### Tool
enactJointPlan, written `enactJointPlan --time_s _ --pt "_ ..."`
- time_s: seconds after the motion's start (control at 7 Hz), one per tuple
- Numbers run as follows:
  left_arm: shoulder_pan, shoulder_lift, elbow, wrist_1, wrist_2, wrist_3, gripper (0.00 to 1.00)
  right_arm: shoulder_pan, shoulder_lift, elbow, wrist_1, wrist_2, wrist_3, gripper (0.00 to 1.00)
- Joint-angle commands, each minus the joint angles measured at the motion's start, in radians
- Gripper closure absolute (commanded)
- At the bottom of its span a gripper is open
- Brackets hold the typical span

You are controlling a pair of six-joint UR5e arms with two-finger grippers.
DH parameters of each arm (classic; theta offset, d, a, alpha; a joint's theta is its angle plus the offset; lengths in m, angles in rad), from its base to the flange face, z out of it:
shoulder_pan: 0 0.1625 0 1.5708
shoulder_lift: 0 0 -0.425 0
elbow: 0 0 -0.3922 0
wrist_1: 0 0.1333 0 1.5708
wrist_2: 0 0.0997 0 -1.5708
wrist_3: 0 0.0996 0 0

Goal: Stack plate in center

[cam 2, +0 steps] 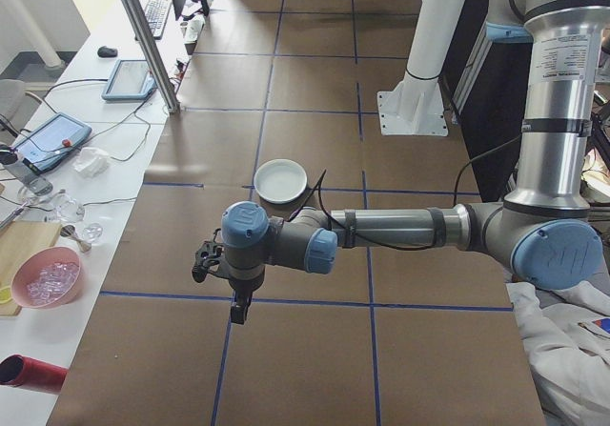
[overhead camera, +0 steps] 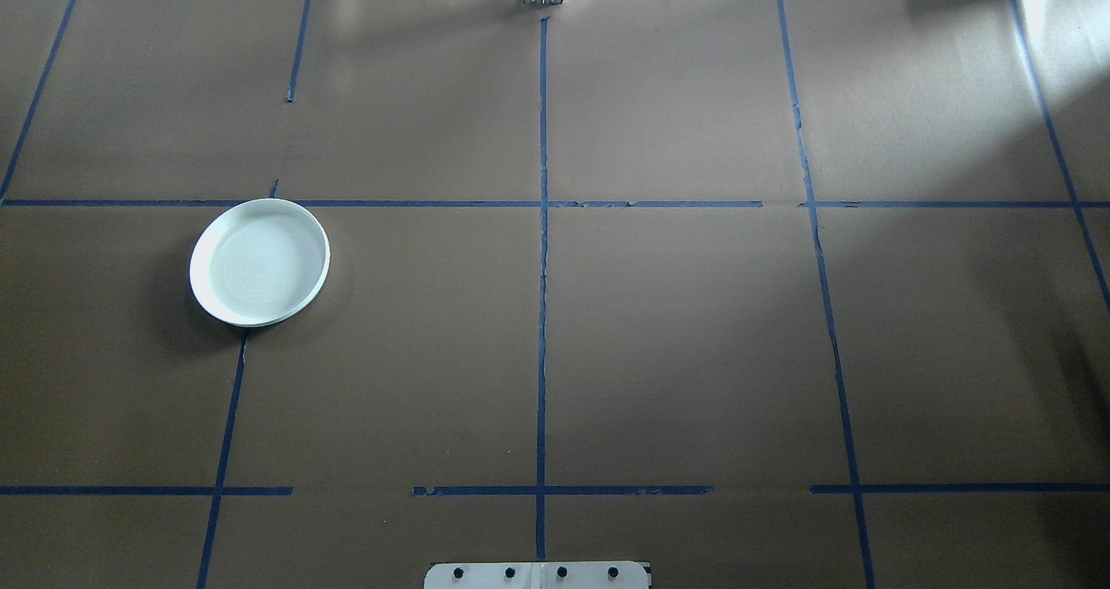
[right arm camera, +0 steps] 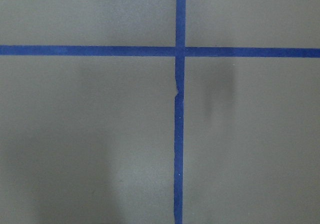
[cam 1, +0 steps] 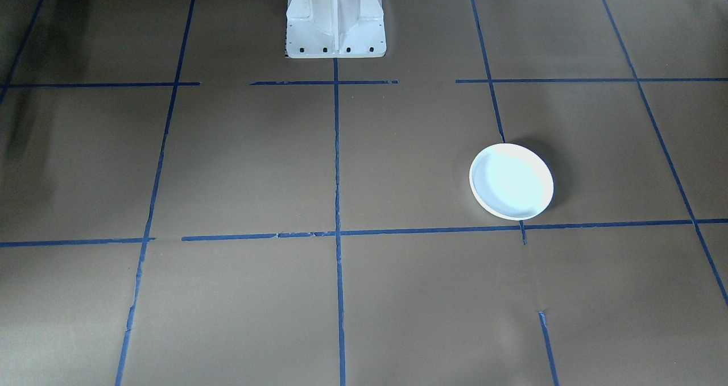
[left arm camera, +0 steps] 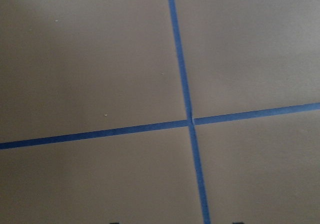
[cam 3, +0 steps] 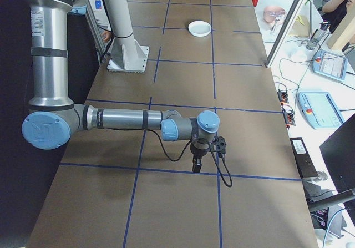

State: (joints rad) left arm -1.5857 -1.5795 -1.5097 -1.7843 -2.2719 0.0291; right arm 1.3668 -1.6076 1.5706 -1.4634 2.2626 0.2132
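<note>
White plate (overhead camera: 259, 262) lies upright on the brown paper table (overhead camera: 676, 329), on robot's left side, w/ nothing in it. It sits on a blue tape line (overhead camera: 227, 415), just near a tape crossing, well apart from the table center. Only one plate is in view.

Left gripper (cam 2: 239, 307) shows only in the left side view, hanging over the table, near a tape crossing, well apart from the plate; I cannot tell if it is open or closed. Right gripper (cam 3: 196, 165) shows in the right side view and at the top edge of the left side view, also over a tape line, far from the plate; its state I cannot tell too.

On the side bench: pink bowl (cam 2: 46, 278) w/ clear pieces inside, and a tablet (cam 2: 131, 78).
</note>
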Motion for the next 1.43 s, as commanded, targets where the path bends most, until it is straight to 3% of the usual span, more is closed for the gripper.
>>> enactJointPlan --time_s 0.0,1.14,1.29 --pt "-0.022 0.001 0.008 0.008 -0.027 0.011 0.0 0.0 0.0 0.0 0.0 0.0 0.0 0.0" --pt "-0.025 0.033 0.035 0.013 -0.044 -0.001 0.0 0.0 0.0 0.0 0.0 0.0 0.0 0.0" --pt "-0.025 0.032 0.048 0.055 -0.046 -0.002 0.0 0.0 0.0 0.0 0.0 0.0 0.0 0.0"
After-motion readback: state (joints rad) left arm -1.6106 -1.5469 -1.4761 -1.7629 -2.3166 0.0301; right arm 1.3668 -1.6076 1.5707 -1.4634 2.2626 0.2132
